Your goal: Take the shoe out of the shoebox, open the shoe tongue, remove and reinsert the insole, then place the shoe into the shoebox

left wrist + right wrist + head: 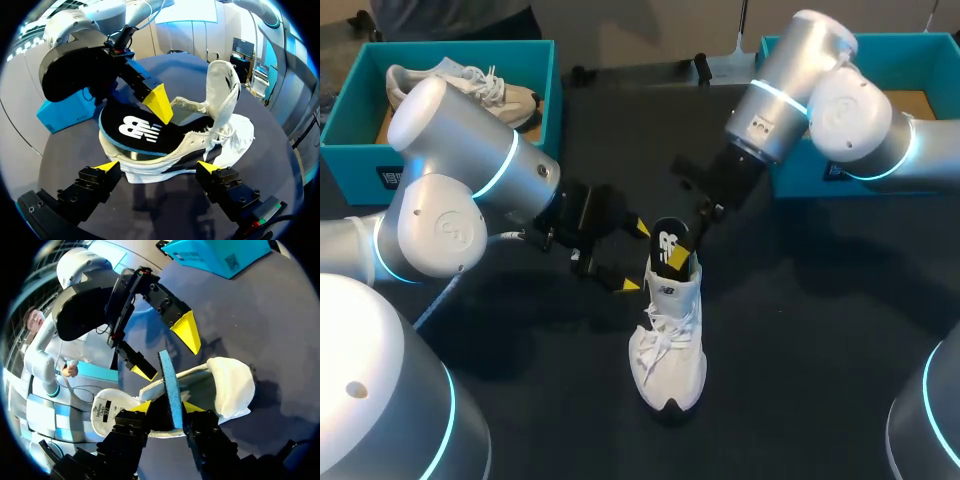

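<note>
One white shoe point(670, 345) stands near the middle of the table point(820, 350), its toe toward the near edge and its laces loose. Its tongue point(225, 85) is pulled forward, away from the opening. A black insole point(671, 248) with a blue underside sticks up out of the heel end, its lower part down inside the shoe. The right gripper point(168, 407) pinches the insole's raised part, with one yellow-tipped finger on each face. The left gripper point(156, 167) hangs low just beside the shoe's heel on the left, its fingers spread wide and holding nothing. In its wrist view the heel lies ahead between the two tips, and whether they touch it cannot be told. A teal shoebox point(350, 160) sits at the table's far left corner with a second, cream-coloured shoe point(470, 85) inside. Another teal box point(920, 45) sits at the far right corner, partly hidden behind the right arm.
</note>
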